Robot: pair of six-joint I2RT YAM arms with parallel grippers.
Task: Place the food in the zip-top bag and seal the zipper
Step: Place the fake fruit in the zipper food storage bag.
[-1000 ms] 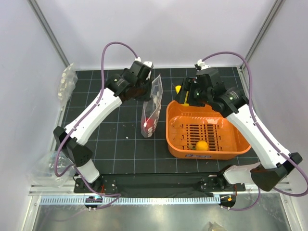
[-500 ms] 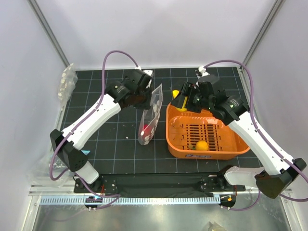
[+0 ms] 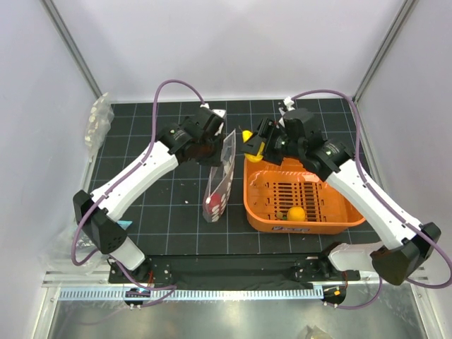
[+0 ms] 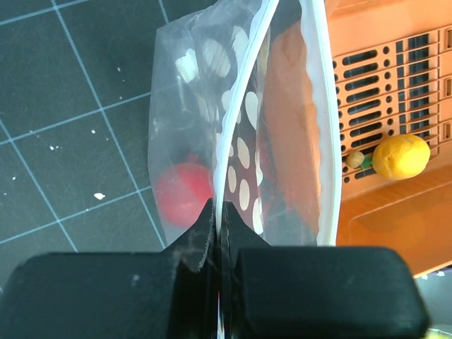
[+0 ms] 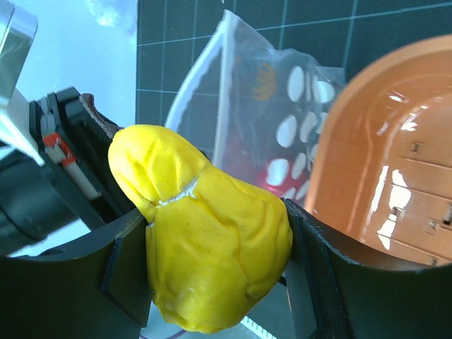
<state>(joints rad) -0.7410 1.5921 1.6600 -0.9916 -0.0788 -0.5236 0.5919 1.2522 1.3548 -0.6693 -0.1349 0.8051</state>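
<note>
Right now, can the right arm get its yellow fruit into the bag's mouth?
Probably yes: the left gripper holds the zip-top bag by its rim, mouth gaping, and the right gripper with the yellow fruit hangs beside it.

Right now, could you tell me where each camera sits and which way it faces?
Top external: fixed overhead behind the robot, looking down on the table; the left arm and right arm show whole.
Left wrist: looks down past the left gripper, shut on the edge of the zip-top bag.
Right wrist: looks past the right gripper, clamping a yellow fruit, toward the bag.
Shared: both wrist views show the bag, the red fruit inside and the orange basket.
</note>
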